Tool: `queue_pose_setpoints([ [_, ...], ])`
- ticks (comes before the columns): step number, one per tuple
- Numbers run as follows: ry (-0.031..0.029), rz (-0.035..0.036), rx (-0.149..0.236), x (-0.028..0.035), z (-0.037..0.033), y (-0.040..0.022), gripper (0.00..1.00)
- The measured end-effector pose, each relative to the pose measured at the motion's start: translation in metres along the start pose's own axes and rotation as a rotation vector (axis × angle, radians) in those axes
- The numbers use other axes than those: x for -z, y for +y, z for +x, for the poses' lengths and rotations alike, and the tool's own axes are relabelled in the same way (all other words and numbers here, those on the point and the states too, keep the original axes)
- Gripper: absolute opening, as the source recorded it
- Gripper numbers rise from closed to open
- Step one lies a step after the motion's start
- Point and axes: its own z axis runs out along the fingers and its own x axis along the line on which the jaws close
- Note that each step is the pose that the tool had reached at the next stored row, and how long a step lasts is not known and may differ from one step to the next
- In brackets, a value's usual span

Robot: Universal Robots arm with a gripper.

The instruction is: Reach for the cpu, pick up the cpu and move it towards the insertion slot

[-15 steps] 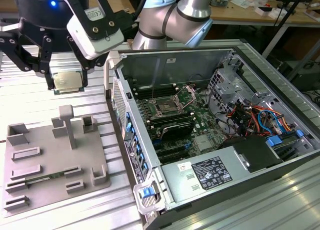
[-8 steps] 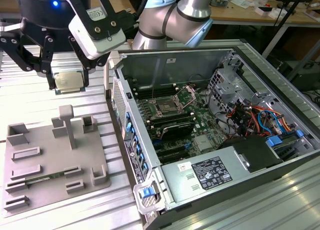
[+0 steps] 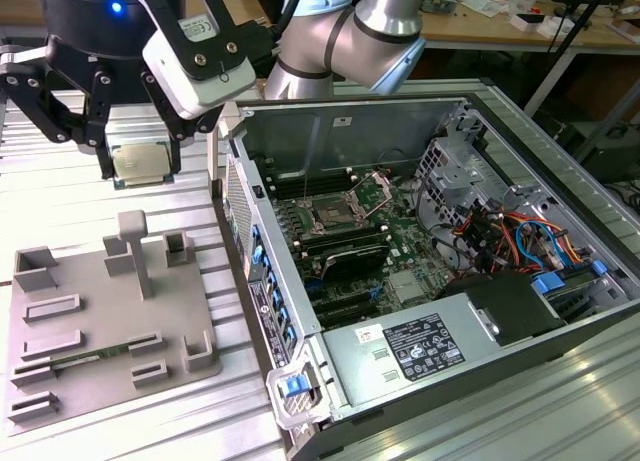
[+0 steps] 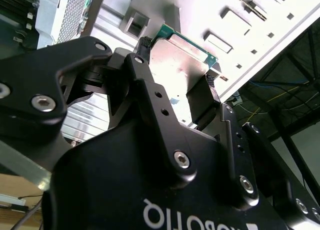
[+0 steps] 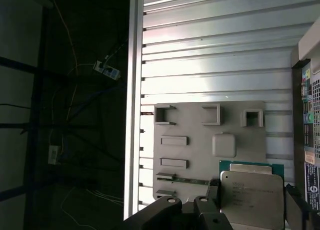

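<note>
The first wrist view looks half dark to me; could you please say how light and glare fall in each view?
First wrist view: dark beyond the table's edge, the ribbed table brightly lit. Second wrist view: the black hand is shadowed, the fixture plate behind the cpu washed out. Exterior view: glare whitens the table beside the computer case.

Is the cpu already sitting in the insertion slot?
No, in the exterior view the gripper holds the cpu outside the case, apart from the insertion slot.
</note>
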Motion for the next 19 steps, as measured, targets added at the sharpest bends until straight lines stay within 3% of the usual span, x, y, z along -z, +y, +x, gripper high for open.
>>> queue_pose_setpoints([
  [19, 0.0000, 0.0000, 0.000, 0.0001, -0.0058, -0.0001, 0.55],
])
